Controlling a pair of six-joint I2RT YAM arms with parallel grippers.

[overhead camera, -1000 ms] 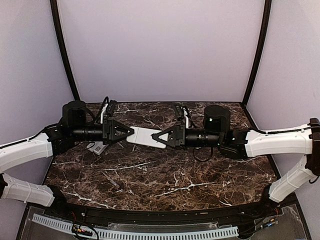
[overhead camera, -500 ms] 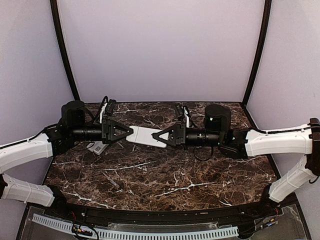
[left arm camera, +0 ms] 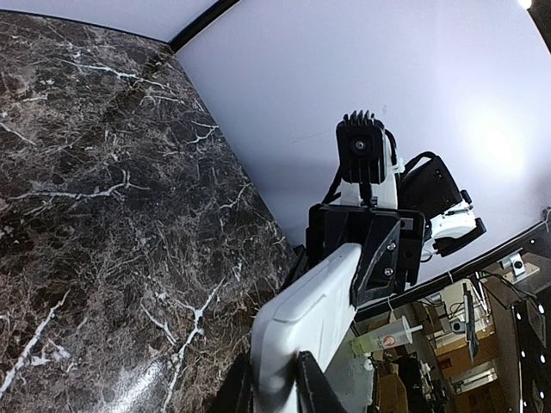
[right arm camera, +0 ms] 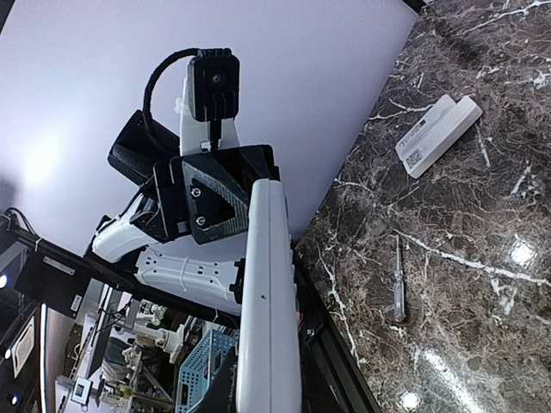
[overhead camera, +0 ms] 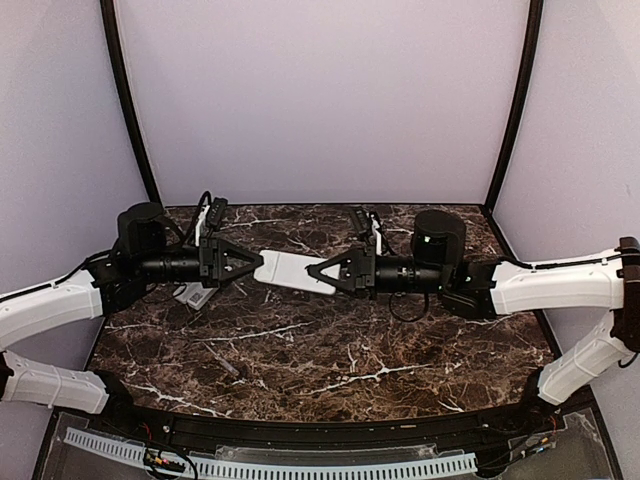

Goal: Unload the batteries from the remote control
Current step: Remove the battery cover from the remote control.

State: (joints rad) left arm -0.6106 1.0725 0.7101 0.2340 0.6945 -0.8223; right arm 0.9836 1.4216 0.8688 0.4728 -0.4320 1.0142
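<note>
A white remote control (overhead camera: 288, 271) hangs level above the back of the table, held at both ends. My left gripper (overhead camera: 256, 266) is shut on its left end, and my right gripper (overhead camera: 314, 272) is shut on its right end. In the left wrist view the remote control (left arm camera: 314, 314) runs away from my left gripper (left arm camera: 274, 383) toward the right gripper's black fingers (left arm camera: 379, 258), its smooth back showing. The right wrist view shows the remote control (right arm camera: 269, 292) edge-on, rising from my right gripper (right arm camera: 267, 391). The batteries are hidden.
A second white remote (overhead camera: 193, 295) lies on the dark marble table (overhead camera: 330, 360) under the left arm, also seen in the right wrist view (right arm camera: 439, 133). A small screwdriver (overhead camera: 222, 360) lies front left of the middle. Lilac walls close off the back and sides.
My left gripper has closed on the remote's left end. Both arms and the remote have hardly moved.
</note>
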